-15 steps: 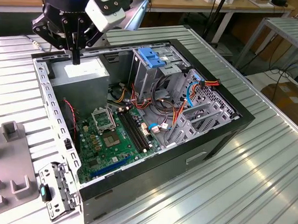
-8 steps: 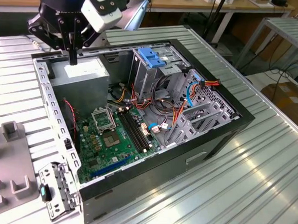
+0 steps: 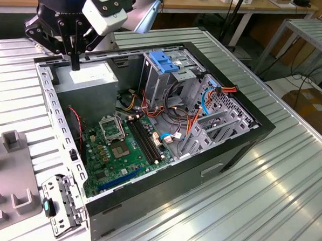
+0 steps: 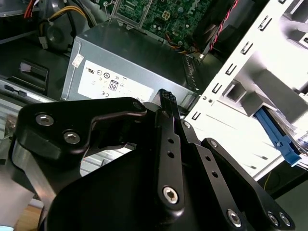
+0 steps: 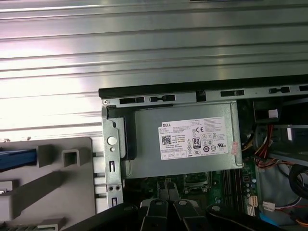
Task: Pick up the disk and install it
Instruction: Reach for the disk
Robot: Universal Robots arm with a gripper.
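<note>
Tool (image 3: 75, 62) at upper left of the exterior view, above the power box (image 3: 87, 76), pinched narrow, holding nothing. Disk (image 5: 17, 159) in the grey holder (image 5: 72, 202) on the table (image 3: 286, 202), outside the case (image 3: 162, 191), well apart from the tool, past the case wall.

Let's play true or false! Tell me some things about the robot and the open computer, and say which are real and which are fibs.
1. The computer case is open, showing its insides. True.
2. The motherboard is red. False: it is green.
3. The gripper hangs over the silver power supply. True.
4. The jaws grip a disk. False: they are shut on nothing.
5. The case stands on carpet. False: it stands on a ribbed metal table.
</note>
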